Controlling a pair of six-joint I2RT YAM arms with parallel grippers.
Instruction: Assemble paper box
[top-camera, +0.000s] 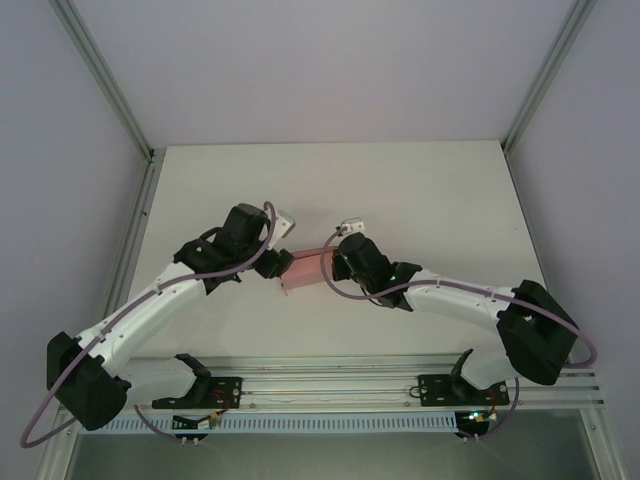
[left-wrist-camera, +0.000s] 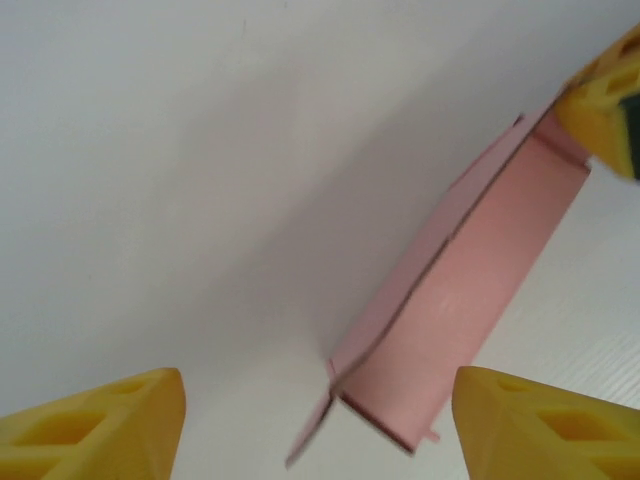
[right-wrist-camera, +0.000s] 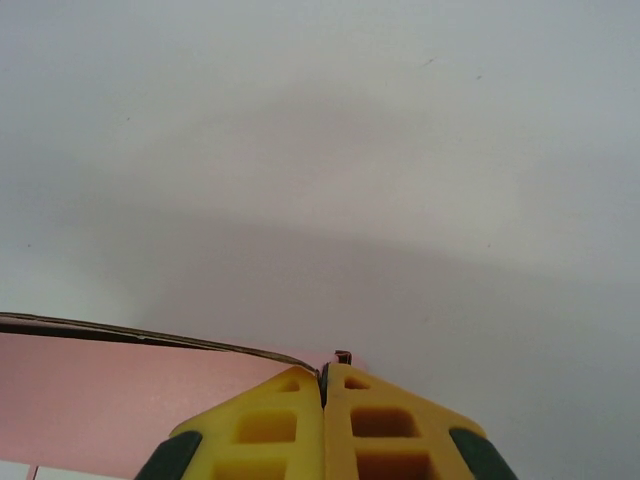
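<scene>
A white table spreads out ahead of both end effectors, bare around them. Pale wall panels close it in, with aluminium posts at the far corners. An aluminium rail runs along the near edge and carries the two arm bases.

The left arm and right arm, white with black joints, bend inward and meet near the middle of the table. Nothing else stands near them.

Between the two end effectors is the paper box, a piece of plain pink thin card that is only partly folded. In the left wrist view the paper box shows a broad panel with a narrower, paler side panel folded up along a crease. Small tabs stick out at its near end. It runs at a slant from between the left fingers towards the upper right.

The right end effector is at the card's right end. In its own wrist view the right end effector has its yellow fingers pressed together, pinching the edge of the pink card, which stretches away to their left. One of those yellow fingers also shows at the card's far corner in the left wrist view.

The left end effector is just beside the card's left end. Seen from its wrist, the left end effector is spread wide. The card's near end lies between its yellow fingers, closer to the right-hand one, with no contact visible.
</scene>
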